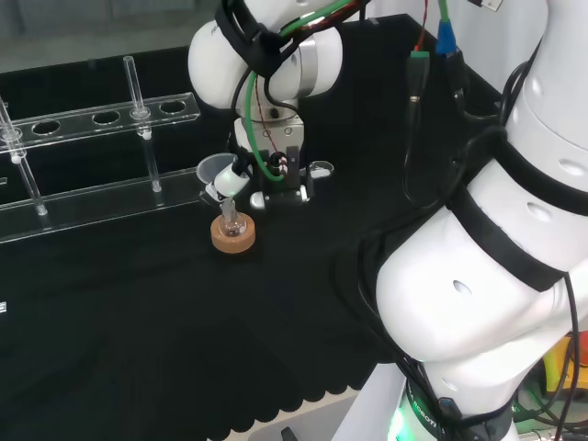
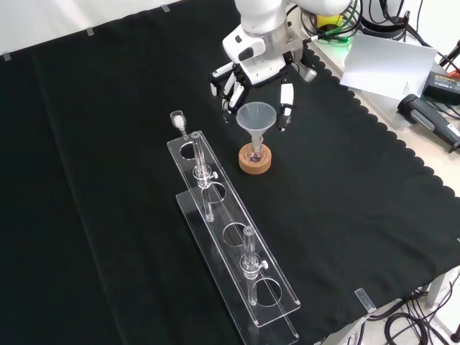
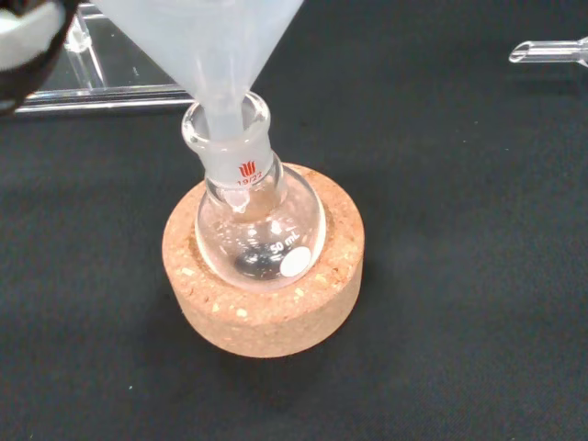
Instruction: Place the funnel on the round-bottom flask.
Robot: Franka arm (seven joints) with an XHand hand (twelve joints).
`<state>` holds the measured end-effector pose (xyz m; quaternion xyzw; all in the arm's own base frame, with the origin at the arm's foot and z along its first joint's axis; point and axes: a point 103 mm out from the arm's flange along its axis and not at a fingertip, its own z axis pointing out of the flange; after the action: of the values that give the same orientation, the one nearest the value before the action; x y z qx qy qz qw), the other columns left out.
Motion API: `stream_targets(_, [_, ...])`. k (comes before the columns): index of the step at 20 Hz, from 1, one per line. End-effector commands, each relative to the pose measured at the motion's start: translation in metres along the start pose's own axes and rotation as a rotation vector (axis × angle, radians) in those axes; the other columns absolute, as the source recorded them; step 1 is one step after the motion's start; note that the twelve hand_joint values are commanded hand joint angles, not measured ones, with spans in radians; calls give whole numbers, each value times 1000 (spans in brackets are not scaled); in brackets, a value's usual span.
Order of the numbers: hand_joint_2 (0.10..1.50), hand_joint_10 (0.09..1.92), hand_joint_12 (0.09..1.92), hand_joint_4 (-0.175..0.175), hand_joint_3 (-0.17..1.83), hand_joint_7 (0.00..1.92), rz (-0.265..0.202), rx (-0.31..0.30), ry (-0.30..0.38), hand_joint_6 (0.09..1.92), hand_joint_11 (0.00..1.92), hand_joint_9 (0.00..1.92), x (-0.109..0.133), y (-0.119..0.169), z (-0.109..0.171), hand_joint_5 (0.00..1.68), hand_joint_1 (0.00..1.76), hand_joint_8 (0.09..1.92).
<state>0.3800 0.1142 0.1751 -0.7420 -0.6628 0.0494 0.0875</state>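
Funnel, translucent white plastic (image 2: 256, 118): stem inside the neck of the small clear glass round-bottom flask (image 3: 259, 230), cone upright above it. Flask: seated in a round cork ring stand (image 3: 266, 312) on the black cloth (image 2: 108, 144). Black and white hand (image 2: 248, 75): just beyond the funnel in the front view, fingers spread either side of the cone; contact with the funnel cannot be told. Clear acrylic test-tube rack (image 2: 237, 244): left of the stand in the front view, glass tubes upright in it.

Speckled tan cork ring stand (image 3: 266, 308), clear glass round-bottom flask (image 3: 260, 225) with red print, frosty translucent white plastic funnel (image 2: 256, 119), black-cloth table (image 2: 108, 144).
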Motion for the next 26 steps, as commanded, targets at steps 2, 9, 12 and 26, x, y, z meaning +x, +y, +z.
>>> stream_targets(2, [508,310,1257,175,741,1241,-16,4,-12,330,0,777,5,2,3,1026,861,87])
stream_targets(9, [508,308,1259,175,742,1240,-24,7,-27,332,0,776,3,4,6,1024,862,87])
stream_targets(12, [507,308,1259,175,743,1240,-29,8,-35,333,0,776,2,5,7,1024,862,87])
stream_targets(26, [507,306,1261,175,745,1239,-43,21,-40,338,0,775,2,4,10,1021,863,87])
